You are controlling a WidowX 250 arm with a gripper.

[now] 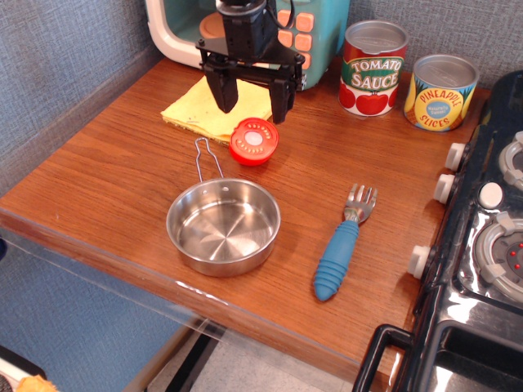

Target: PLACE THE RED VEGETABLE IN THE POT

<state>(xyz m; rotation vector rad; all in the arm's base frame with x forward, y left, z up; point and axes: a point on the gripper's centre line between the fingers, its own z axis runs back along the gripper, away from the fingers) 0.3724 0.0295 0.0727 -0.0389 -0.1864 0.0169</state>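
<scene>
Red vegetable (253, 141): lies on the wooden counter (122, 180), flat round face turned upward and slightly toward the camera, whitish centre showing with a ring of small pale dots around it. Rounded body underneath. Shape is squat and round, so no clear long axis; the flat face is the widest part and sits close to level.

Gripper (250, 98): black, hanging above the far part of the counter, jaws spread wide and holding nothing. Both fingers point down. The red vegetable sits just below and slightly nearer the camera than the gap between the jaws, roughly centred between the two fingertips. From this single angle it is hard to say whether the fingertips clear the toy's top or hang just behind it; no contact is visible.

Pot (223, 226): on the nearer side of the jaws, past the red vegetable, upright, empty, wire loop handle pointing back toward the gripper. Handle tip near the toy but apart from it.

Yellow cloth (196, 110): flat on the counter under and to the camera-left of the jaws; the toy rests at its near edge.

To the camera-right of the jaws: tomato sauce can (373, 68), then pineapple slices can (441, 91). Blue-handled fork (341, 247) lies nearer the camera, well apart from the jaws.
</scene>
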